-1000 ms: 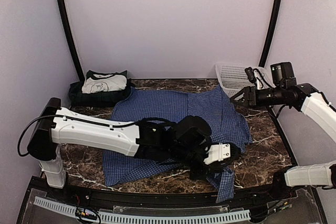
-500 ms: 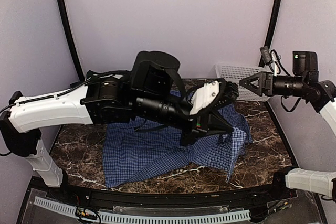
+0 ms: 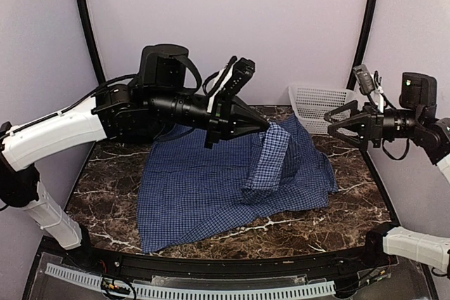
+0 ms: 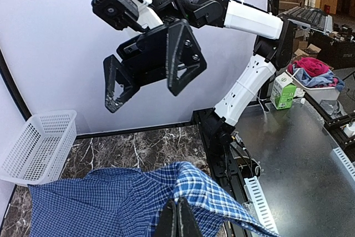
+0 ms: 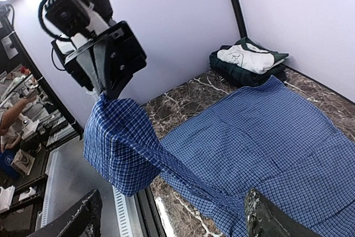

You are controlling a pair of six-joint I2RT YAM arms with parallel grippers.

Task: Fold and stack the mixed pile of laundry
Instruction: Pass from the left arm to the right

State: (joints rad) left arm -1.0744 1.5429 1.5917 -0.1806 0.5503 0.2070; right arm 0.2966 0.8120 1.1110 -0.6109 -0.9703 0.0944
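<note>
The blue-and-white check shirt [image 3: 204,187] lies spread on the marble table [image 3: 351,201]. My left gripper [image 3: 266,129] is shut on a sleeve end of the shirt and holds it well above the table, with the cloth hanging down from it [image 3: 266,163]. In the left wrist view the shut fingertips [image 4: 177,217] pinch the fabric [image 4: 194,184]. My right gripper [image 3: 329,122] is open and empty, raised at the right and facing the left gripper. A folded cream garment [image 5: 252,56] with dark green trim lies on a dark green plaid one [image 5: 238,75] at the back left. My left arm hides both from the top view.
A white lattice basket [image 3: 316,103] stands at the back right corner, also in the left wrist view [image 4: 36,145]. The table's front edge has a black rail [image 3: 225,261]. The left arm [image 3: 140,114] stretches across the back of the table.
My left gripper has lifted the shirt's sleeve end from the front of the table and carried it up and back toward the middle. My right gripper has risen and moved sideways and stays open.
</note>
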